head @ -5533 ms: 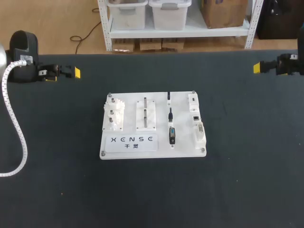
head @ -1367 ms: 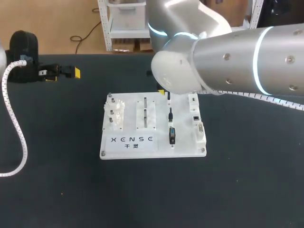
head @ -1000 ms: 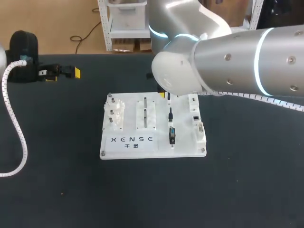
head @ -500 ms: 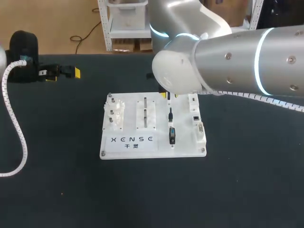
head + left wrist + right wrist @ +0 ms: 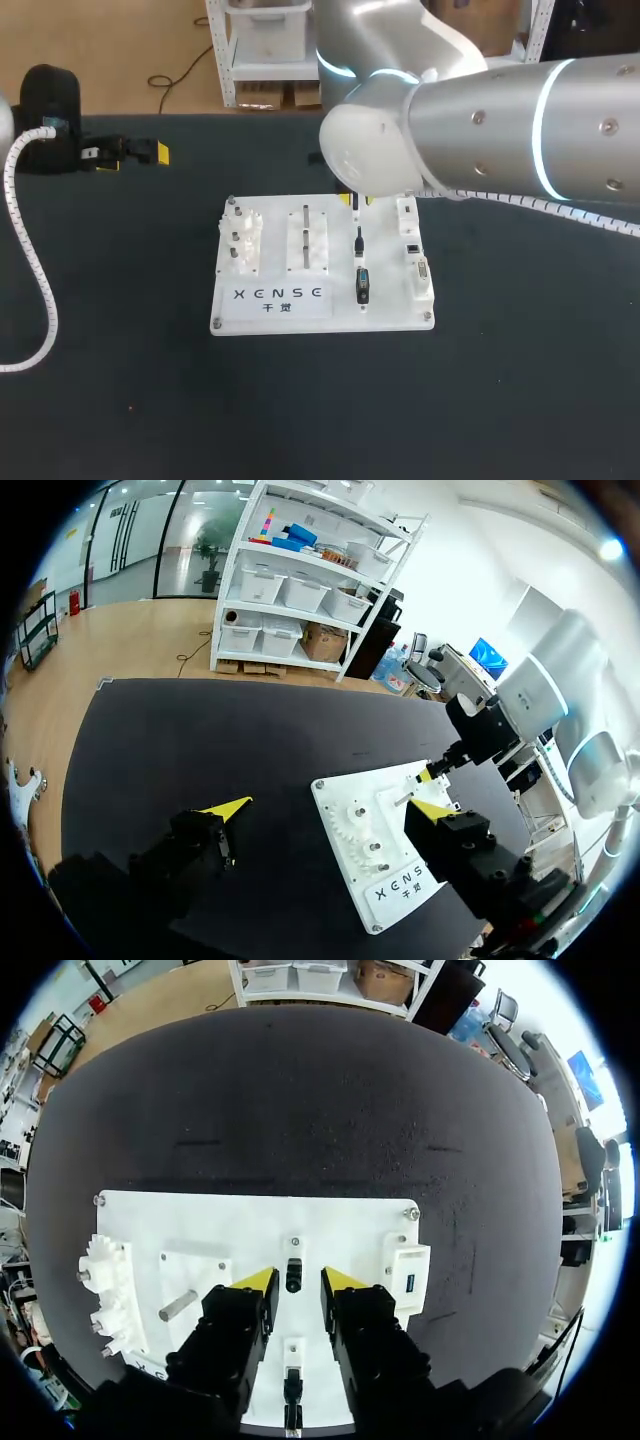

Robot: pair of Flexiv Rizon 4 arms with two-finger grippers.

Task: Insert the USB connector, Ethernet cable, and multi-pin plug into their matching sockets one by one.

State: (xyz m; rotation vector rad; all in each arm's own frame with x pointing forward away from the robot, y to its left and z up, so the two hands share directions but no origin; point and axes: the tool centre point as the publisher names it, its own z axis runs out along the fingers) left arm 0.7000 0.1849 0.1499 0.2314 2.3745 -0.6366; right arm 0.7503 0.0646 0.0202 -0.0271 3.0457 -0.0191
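Note:
The white board [image 5: 275, 315] holds three plugs in a column: the black USB connector [image 5: 355, 204] farthest back, the Ethernet cable plug [image 5: 359, 240], and the multi-pin plug [image 5: 363, 285] nearest. Their sockets [image 5: 412, 245] line the board's right side. In the right wrist view, my right gripper [image 5: 298, 1280] straddles the USB connector [image 5: 293, 1275], closing, with a small gap on each side. The USB socket block [image 5: 407, 1278] lies beside it. My left gripper [image 5: 328, 808] is open and empty, at the table's far left [image 5: 150, 152].
My right arm's bulky silver link [image 5: 480, 130] hangs over the back of the board and hides the gripper in the head view. A gear stack [image 5: 240, 240] and a peg block [image 5: 307, 240] occupy the board's left half. A white cable conduit [image 5: 40, 290] trails along the left.
My right arm swung in from the table's far right to above the board, then began closing around the USB connector. The left arm has stayed still.

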